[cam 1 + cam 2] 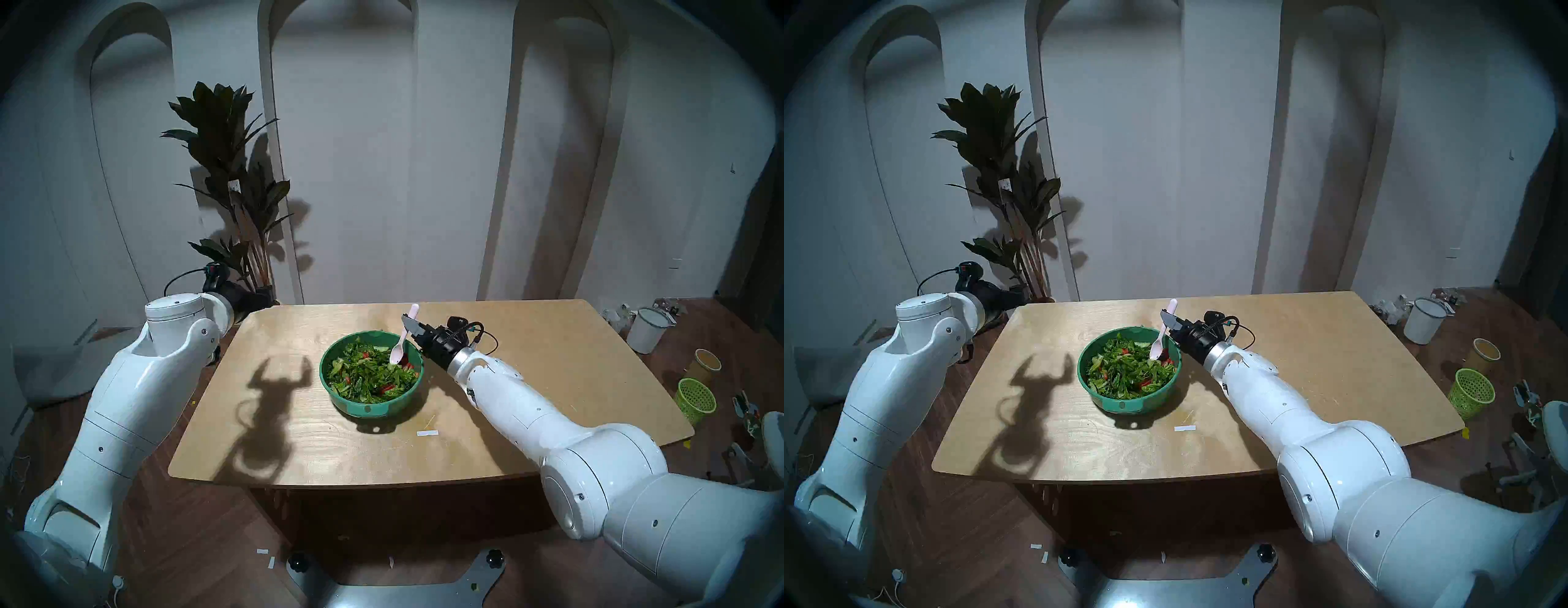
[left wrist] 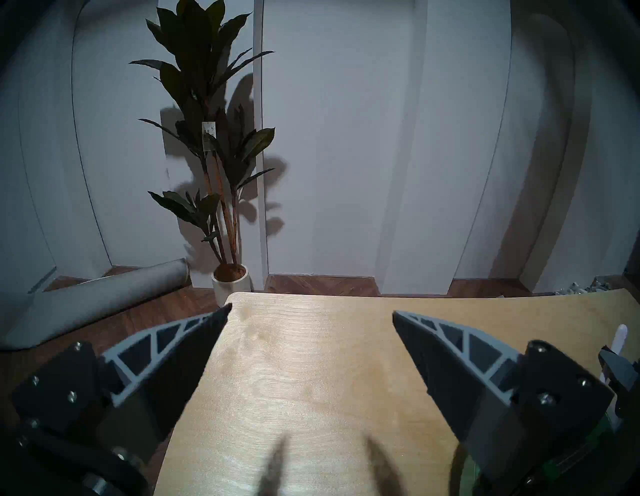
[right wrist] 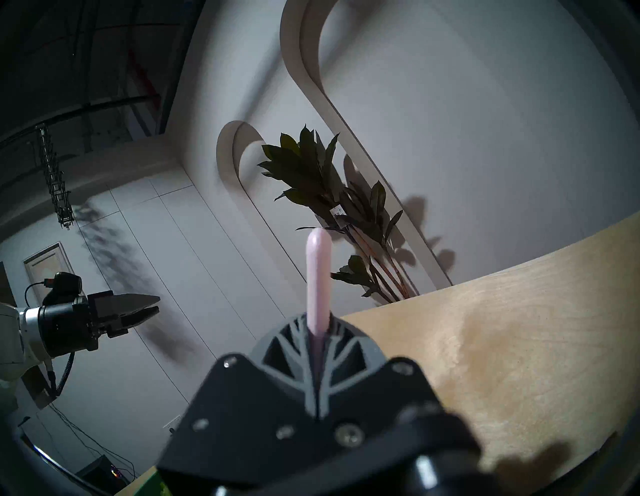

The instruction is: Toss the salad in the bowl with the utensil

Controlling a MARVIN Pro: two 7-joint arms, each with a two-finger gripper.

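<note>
The right gripper (image 1: pixel 410 326) is clamping the slim pale pink plastic spoon (image 1: pixel 402 339) mid-handle, so its scoop is dipping into the chopped green salad (image 1: pixel 368 372) in the round teal plastic bowl (image 1: pixel 373 408); the left gripper (image 2: pixel 311 313) is waiting wide open, holding nothing.

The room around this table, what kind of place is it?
Probably a home-style room set up for robot trials: white arched wall panels, a potted plant, a wooden table, and buckets and baskets littering the wood floor.

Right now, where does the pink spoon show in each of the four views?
Head left: spoon, centre, scoop in the bowl.
Head right: spoon, centre, same pose.
Left wrist: pale handle at the right edge.
Right wrist: handle rising from the shut right claw.
Shared landmark: potted plant.
</note>
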